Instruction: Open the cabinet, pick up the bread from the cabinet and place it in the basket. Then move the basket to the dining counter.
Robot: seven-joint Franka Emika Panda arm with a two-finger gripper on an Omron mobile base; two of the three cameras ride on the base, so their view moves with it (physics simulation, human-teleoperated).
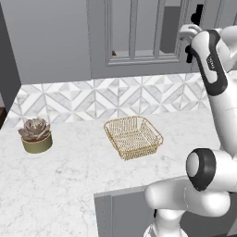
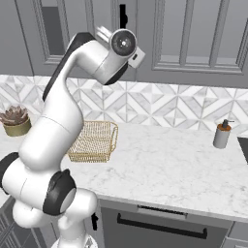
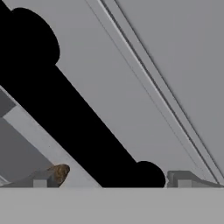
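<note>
Black handle point(image 3: 78, 118) lies between your spread gripper point(image 3: 109, 183) fingers, on the shut cabinet point(image 1: 134, 41).
Centre it, close squarely, then pull along the door's arc. The bread point(image 3: 60, 173) sits behind the glass; the basket point(image 1: 133, 137) waits below on the worktop.

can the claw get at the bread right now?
Probably not. The bread sits behind the glass of the cabinet, whose door looks shut. The open claw is at the handle, so the door comes first.
</note>
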